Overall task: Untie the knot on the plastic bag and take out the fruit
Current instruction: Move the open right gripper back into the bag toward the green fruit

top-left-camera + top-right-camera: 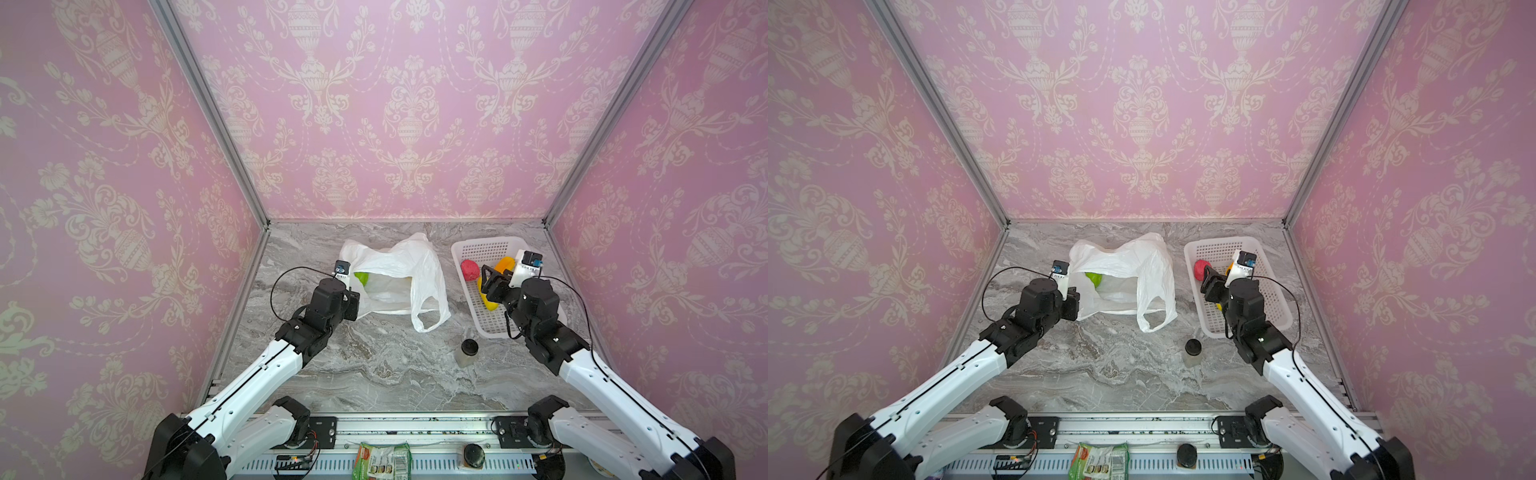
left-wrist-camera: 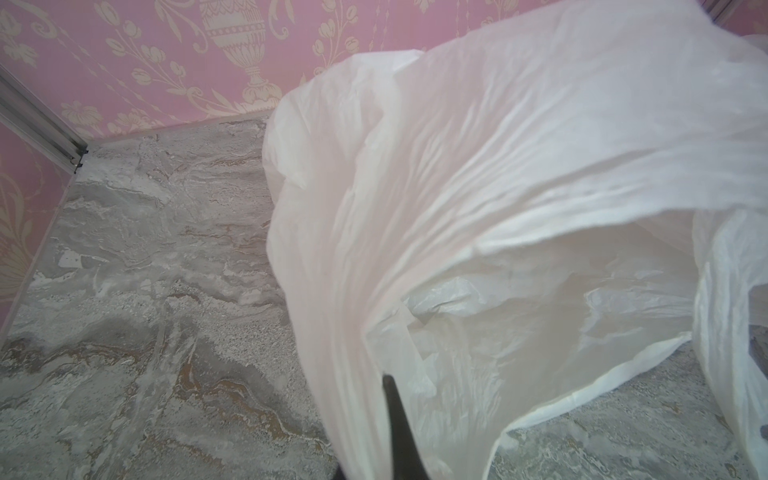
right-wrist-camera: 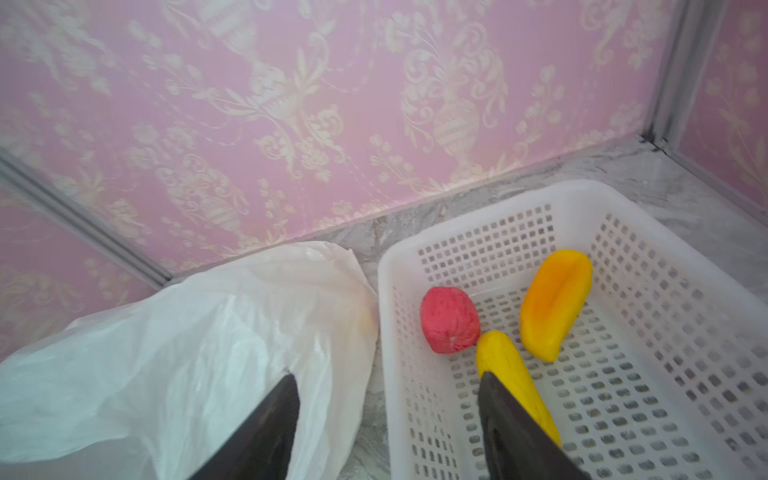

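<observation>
Grey marble table [image 1: 374, 374], pink wallpaper [image 1: 415, 124] behind. Left of the basket [image 1: 486, 243] lies the bag [image 1: 399, 266], mouth open, with a green fruit [image 1: 361, 277] inside. The left gripper [image 2: 390, 384] is clenched on the bag's rim. The right gripper [image 3: 386, 376] hangs released over the basket's left wall. In the basket lie a pink fruit [image 3: 449, 320], a yellow fruit [image 3: 511, 374] and an orange fruit [image 3: 555, 303].

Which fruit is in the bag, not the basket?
The green fruit, inside the plastic bag; the pink-red fruit, orange fruit and yellow fruit lie in the basket.
</observation>
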Controlling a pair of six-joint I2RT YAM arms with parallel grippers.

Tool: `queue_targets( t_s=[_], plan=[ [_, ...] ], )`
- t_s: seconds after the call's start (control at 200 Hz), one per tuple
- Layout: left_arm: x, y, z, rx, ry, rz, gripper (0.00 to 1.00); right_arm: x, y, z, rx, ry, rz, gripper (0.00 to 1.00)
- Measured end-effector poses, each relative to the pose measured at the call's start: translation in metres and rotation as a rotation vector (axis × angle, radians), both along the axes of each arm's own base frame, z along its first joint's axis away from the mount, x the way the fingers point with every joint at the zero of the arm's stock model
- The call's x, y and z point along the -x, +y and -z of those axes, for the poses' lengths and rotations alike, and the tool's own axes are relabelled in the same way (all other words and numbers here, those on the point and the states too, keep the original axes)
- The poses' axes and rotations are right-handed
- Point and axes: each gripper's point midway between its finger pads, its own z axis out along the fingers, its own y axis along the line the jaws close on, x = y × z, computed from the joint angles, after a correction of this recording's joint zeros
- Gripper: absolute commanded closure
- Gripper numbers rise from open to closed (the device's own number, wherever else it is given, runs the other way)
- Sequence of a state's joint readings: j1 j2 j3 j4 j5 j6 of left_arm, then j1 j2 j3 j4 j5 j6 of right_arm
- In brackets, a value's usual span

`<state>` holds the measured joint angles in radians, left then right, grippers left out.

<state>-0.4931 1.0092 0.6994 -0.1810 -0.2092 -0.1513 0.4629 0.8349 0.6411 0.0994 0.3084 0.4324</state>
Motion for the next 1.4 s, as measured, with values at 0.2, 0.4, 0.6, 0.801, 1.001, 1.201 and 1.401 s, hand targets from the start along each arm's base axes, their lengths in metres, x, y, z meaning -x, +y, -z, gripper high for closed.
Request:
queue_targets(
  t_s=[0.2,0.4,0.6,0.801,1.001,1.201,1.401],
  plan=[
    [0.000,0.001,0.000,-0.002,-0.001,-0.003,1.00,0.040,0.064,-0.049,0.037,-0.122,-0.219,0.42],
    [0.000,0.001,0.000,-0.002,-0.001,-0.004,1.00,0.070,0.161,-0.041,0.179,-0.142,-0.494,0.43],
    [0.000,0.001,-0.001,-0.003,-0.003,-0.006,1.00,0.099,0.248,-0.006,0.303,-0.156,-0.694,0.47],
    [0.000,0.001,0.000,-0.003,-0.002,-0.006,1.00,0.093,0.293,0.046,0.352,-0.102,-0.746,0.55],
    [0.000,0.001,-0.001,-0.003,-0.003,-0.006,1.00,0.079,0.316,0.098,0.378,-0.021,-0.725,0.59],
    [0.000,0.001,-0.002,-0.001,-0.006,-0.006,1.00,0.059,0.315,0.135,0.366,0.052,-0.662,0.61],
    [0.001,0.002,-0.005,0.004,-0.016,-0.006,1.00,0.021,0.292,0.145,0.277,0.121,-0.563,0.60]
  ],
)
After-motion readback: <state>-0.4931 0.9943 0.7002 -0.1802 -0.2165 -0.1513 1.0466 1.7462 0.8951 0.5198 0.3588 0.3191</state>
